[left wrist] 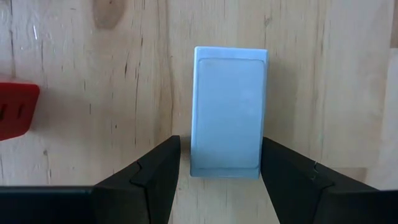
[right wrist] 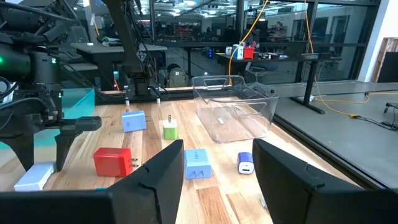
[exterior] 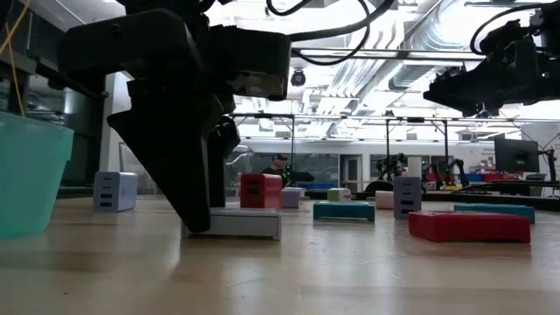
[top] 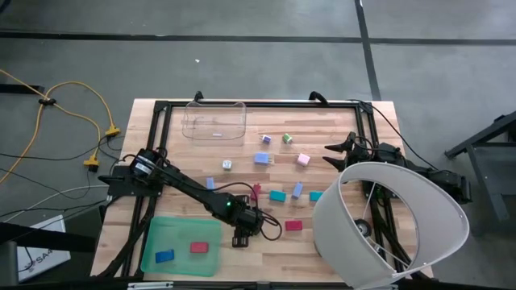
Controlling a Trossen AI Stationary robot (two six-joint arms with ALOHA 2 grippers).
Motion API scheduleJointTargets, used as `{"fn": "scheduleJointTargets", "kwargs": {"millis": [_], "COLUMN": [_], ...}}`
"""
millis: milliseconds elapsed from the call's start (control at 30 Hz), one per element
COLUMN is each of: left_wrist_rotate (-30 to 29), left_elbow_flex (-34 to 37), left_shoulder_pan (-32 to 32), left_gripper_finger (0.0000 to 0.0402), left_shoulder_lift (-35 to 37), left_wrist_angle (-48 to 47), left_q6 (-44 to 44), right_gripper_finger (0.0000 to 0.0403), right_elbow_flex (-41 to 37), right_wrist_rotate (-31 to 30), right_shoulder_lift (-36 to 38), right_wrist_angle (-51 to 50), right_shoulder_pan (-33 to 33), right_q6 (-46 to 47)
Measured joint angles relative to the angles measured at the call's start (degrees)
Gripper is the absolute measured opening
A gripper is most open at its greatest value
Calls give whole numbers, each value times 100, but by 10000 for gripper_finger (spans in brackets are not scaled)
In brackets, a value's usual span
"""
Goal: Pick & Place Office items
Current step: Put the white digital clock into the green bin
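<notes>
Left wrist view, red block [left wrist: 15, 111] seen at the edge, left gripper [left wrist: 219, 171] lowered with fingers spread astride a light blue block [left wrist: 229, 111] flat on the wooden table [left wrist: 93, 74], unpinched, right gripper [right wrist: 217, 165] held spread at the right side of the table.

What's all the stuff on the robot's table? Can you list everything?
bin: one, clear, far edge of table
tray: one, green, near edge by left arm
blue piece: one, in tray
red piece: one, in tray
loose office items: about eleven, blue, teal, red, pink, green, white, scattered mid-table
light blue block: one, on table beside tray
curved shade: one, white, right side
cable: one, yellow, floor at left
left end effector: open, astride light blue block
right end effector: open, empty
</notes>
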State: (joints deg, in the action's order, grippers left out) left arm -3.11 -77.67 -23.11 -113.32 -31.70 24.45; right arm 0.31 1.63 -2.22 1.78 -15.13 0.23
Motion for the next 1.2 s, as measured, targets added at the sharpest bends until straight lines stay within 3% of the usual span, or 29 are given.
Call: {"fn": "scheduleJointTargets", "kwargs": {"millis": [233,833,1200], "left_wrist_rotate": [-7,27,-277], "left_elbow_flex": [0,3,4], "left_shoulder_pan": [2,55,202], "left_gripper_finger": [151,158,158], "left_shoulder_lift": [0,59,943], "left_wrist_angle": [-13,-81,-821], "left_q6": [0,-107,-360], "right_gripper_finger": [178,178,178], "right_elbow_flex": [1,0,1], "right_wrist_rotate": [0,0,0], "right_shoulder_lift": [0,0,0], "right_wrist_angle": [0,2,1], "right_shoulder_pan": [1,1,-1], "right_q6": [0,0,0]}}
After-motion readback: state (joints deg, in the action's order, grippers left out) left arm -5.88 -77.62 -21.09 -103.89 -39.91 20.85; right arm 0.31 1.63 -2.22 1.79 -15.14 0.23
